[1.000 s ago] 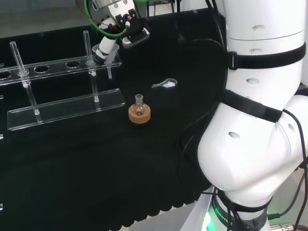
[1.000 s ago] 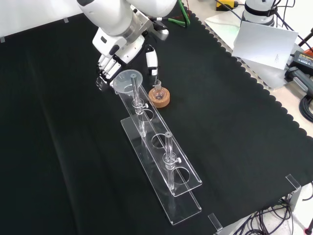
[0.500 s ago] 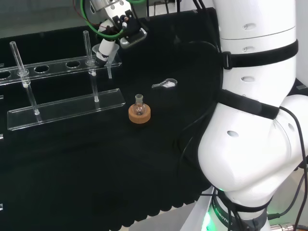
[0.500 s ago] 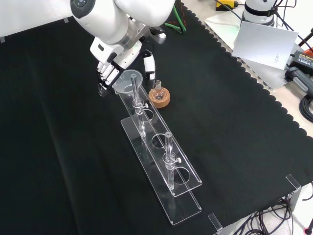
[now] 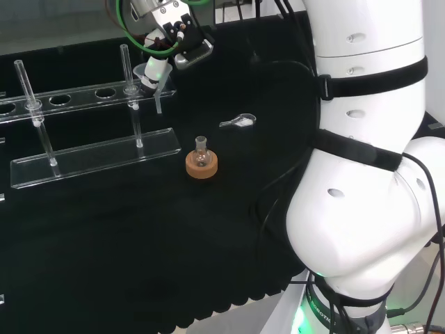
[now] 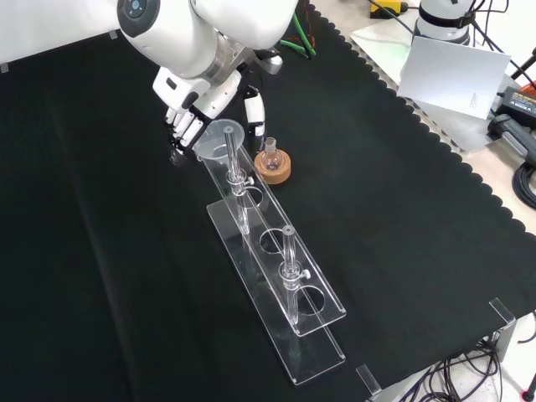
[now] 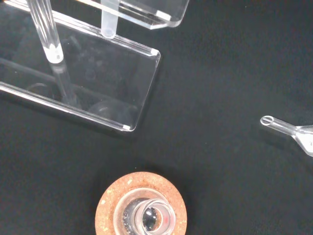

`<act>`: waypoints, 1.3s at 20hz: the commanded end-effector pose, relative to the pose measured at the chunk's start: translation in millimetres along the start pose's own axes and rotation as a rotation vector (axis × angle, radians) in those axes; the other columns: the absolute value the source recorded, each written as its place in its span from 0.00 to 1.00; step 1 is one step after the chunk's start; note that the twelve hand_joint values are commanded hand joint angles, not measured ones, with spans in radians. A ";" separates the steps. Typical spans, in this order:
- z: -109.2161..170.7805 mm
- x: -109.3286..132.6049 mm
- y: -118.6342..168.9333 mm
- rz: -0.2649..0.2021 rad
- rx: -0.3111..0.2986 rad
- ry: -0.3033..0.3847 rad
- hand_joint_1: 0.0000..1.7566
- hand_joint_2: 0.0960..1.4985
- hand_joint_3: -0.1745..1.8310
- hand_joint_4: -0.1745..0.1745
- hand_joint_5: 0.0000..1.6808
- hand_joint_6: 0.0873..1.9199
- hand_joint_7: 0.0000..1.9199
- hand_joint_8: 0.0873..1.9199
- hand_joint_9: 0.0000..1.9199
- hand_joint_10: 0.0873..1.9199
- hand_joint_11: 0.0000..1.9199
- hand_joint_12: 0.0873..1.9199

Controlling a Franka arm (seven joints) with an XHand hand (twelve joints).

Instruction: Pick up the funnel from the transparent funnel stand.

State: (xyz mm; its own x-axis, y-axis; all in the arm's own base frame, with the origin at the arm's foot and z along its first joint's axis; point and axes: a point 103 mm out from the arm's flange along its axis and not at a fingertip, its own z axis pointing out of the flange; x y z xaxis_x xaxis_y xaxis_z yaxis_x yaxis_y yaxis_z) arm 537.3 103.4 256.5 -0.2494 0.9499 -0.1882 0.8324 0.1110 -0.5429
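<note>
Clear ware: one funnel [image 6: 221, 134], one stand [image 6: 276, 276], one flask [image 6: 270, 155].

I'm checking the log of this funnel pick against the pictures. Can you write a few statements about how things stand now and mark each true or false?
1. The funnel sits in the end hole of the transparent funnel stand nearest the hand. True.
2. The small flask lies tipped over on the cloth. False: it stands upright in a cork ring.
3. In the front view, the cork ring stands to the right of the funnel stand. True.
4. The hand has lifted the funnel clear of the stand. False: the funnel's stem hangs through the stand's upper shelf.
5. A small clear scoop lies on the black cloth. True.
</note>
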 end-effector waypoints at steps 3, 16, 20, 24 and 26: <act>-2.8 -1.2 -3.3 0.036 -0.103 -0.047 0.33 0.45 0.24 0.31 0.27 0.00 0.26 0.43 0.40 0.32 0.20 0.71; -31.6 -2.2 -26.6 0.072 -0.200 -0.132 0.38 0.46 0.33 0.30 0.27 0.40 0.35 0.52 0.49 0.37 0.28 0.65; -40.4 -6.6 -41.2 0.089 -0.193 -0.122 0.38 0.46 0.34 0.30 0.28 0.42 0.36 0.52 0.50 0.37 0.30 0.64; -48.0 -14.0 -61.5 0.111 -0.197 -0.103 0.38 0.46 0.34 0.30 0.29 0.43 0.37 0.51 0.51 0.36 0.31 0.64; -51.1 -17.0 -74.6 0.126 -0.206 -0.099 0.38 0.46 0.35 0.30 0.29 0.44 0.37 0.51 0.52 0.36 0.31 0.64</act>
State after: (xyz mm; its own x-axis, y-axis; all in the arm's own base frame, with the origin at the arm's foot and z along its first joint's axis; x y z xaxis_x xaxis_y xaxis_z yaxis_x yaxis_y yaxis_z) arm 522.7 102.1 320.8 -0.2093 0.9204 -0.3301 0.9353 0.0900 -0.3421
